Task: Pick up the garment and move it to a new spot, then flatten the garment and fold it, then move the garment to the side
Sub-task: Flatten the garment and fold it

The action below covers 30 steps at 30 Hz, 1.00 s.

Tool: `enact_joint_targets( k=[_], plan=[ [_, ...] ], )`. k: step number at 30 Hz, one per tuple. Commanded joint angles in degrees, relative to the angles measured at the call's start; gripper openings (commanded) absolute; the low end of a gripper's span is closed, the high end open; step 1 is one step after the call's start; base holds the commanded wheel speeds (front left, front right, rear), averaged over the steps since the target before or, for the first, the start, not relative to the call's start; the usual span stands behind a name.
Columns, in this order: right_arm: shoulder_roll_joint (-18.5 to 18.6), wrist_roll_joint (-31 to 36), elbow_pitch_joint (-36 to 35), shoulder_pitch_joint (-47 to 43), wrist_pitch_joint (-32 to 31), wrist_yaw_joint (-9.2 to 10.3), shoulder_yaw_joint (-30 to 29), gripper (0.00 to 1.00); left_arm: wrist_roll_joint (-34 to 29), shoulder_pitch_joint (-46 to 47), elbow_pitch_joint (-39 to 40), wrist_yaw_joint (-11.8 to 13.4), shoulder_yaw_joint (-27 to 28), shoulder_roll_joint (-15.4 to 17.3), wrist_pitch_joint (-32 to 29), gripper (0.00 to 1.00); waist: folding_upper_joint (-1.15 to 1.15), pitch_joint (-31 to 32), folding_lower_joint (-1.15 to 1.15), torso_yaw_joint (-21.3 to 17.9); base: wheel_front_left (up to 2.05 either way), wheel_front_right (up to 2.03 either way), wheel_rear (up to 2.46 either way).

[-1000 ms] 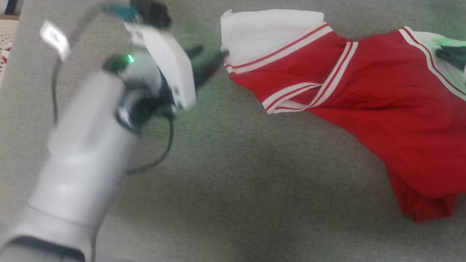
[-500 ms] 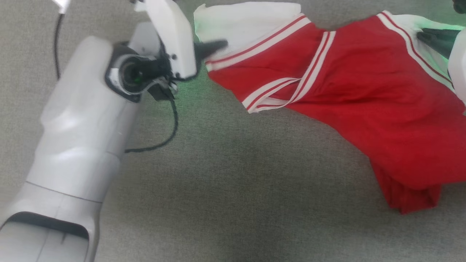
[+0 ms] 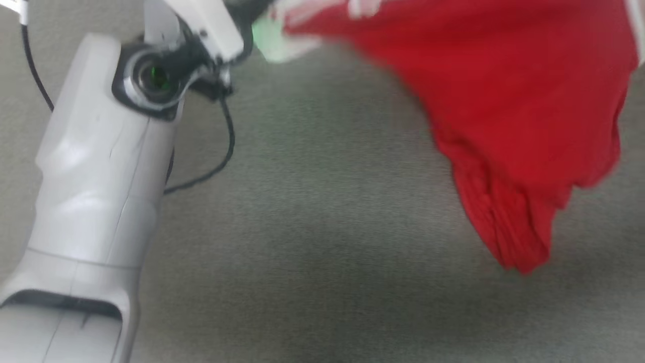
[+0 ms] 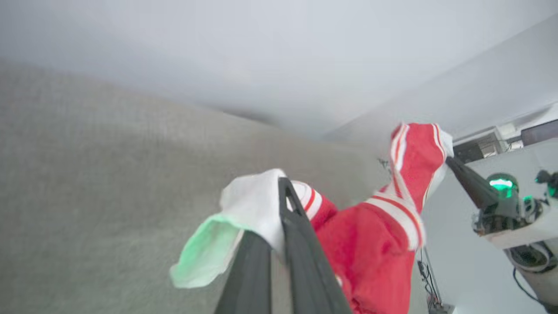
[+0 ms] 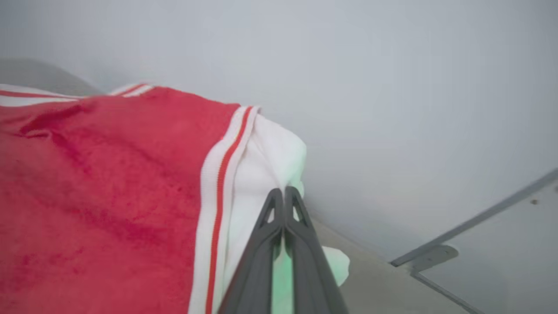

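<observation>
The garment [image 3: 509,101], red with white sleeves and striped trim, hangs blurred from the top of the head view, its bunched lower end [image 3: 519,247] dangling over the grey surface. In the left wrist view my left gripper [image 4: 282,187] is shut on a white sleeve [image 4: 253,205], and the red body [image 4: 370,261] sags beside it. The right gripper [image 4: 453,163] pinches the other sleeve across from it. Seen from the right wrist, my right gripper [image 5: 284,192] is shut on the white sleeve [image 5: 266,165] next to the striped trim. My left forearm [image 3: 101,166] reaches up at the left.
A grey-green woven surface [image 3: 312,227] spreads below the garment. A black cable [image 3: 227,151] loops beside the left wrist. Behind the cloth is a pale wall [image 5: 392,87]. A metal-framed panel [image 5: 436,253] sits at the right wrist view's lower right.
The left gripper went from open beside the white sleeve to shut on it. The garment has risen off the surface and now hangs between both grippers.
</observation>
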<state>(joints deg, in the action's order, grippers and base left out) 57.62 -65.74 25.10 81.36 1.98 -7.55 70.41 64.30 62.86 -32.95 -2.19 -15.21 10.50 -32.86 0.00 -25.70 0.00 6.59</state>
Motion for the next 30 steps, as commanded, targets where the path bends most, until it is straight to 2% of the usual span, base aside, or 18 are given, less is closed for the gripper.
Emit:
enact_joint_targets(
  k=[1,4,7,12,14,17,20,24,26,30],
  plan=[
    [-0.17,-0.52,0.64,0.27,0.83,0.12,-0.13,0.00,-0.26,1.10,-0.16,0.37,0.40,-0.02,0.81,0.00,0.00,0.31,0.00,-0.85,0.00,0.00,0.00],
    [-2.55,-2.28,5.28,1.36,3.13,0.12,-1.85,0.00,-1.73,4.48,-2.47,2.18,1.31,-1.20,4.92,0.00,0.00,-0.53,0.00,-2.27,0.00,0.00,0.00],
    [-6.71,-3.85,11.15,4.33,4.55,0.11,-4.24,0.00,-3.79,10.79,-6.29,4.25,2.04,-2.32,10.15,0.00,0.00,-2.23,0.00,-4.12,0.00,0.00,0.00],
    [-14.44,-2.93,21.87,13.36,8.83,0.12,-8.34,0.00,-6.61,24.77,-13.38,5.82,4.10,-4.06,20.70,0.00,0.00,-4.53,0.00,-6.97,0.00,0.00,0.00],
    [-17.06,-2.08,25.78,17.33,10.80,0.12,-9.93,0.00,-7.75,30.55,-16.11,5.71,4.55,-4.20,25.86,0.00,0.00,-4.67,0.00,-7.85,0.00,0.00,0.00],
    [-19.86,-0.86,30.07,21.91,12.52,0.12,-12.26,0.00,-8.05,37.61,-20.08,4.46,5.96,-4.61,31.85,0.00,0.00,-4.16,0.00,-8.77,0.00,0.00,0.00],
    [-22.23,-0.97,32.42,21.96,12.91,0.12,-12.79,0.00,-5.94,41.02,-24.28,1.93,7.55,-5.20,34.08,0.00,0.00,-3.05,0.00,-9.14,0.00,0.00,0.00],
    [-22.71,-1.09,31.08,17.70,12.19,0.11,-9.91,0.00,-5.03,39.33,-29.02,-1.99,7.21,-5.03,31.84,0.00,0.00,-1.77,0.00,-9.44,0.00,0.00,0.00],
    [-22.93,-2.01,29.73,12.35,12.31,0.12,-8.22,0.00,-4.32,34.04,-31.05,-3.66,6.78,-4.47,30.27,0.00,0.00,0.57,0.00,-10.02,0.00,0.00,0.00],
    [-18.50,-3.67,23.27,5.25,10.85,0.12,-4.66,0.00,-1.74,26.80,-29.77,-5.12,6.39,-4.21,25.32,0.00,0.00,-0.08,0.00,-8.81,0.00,0.00,0.00]
  ],
)
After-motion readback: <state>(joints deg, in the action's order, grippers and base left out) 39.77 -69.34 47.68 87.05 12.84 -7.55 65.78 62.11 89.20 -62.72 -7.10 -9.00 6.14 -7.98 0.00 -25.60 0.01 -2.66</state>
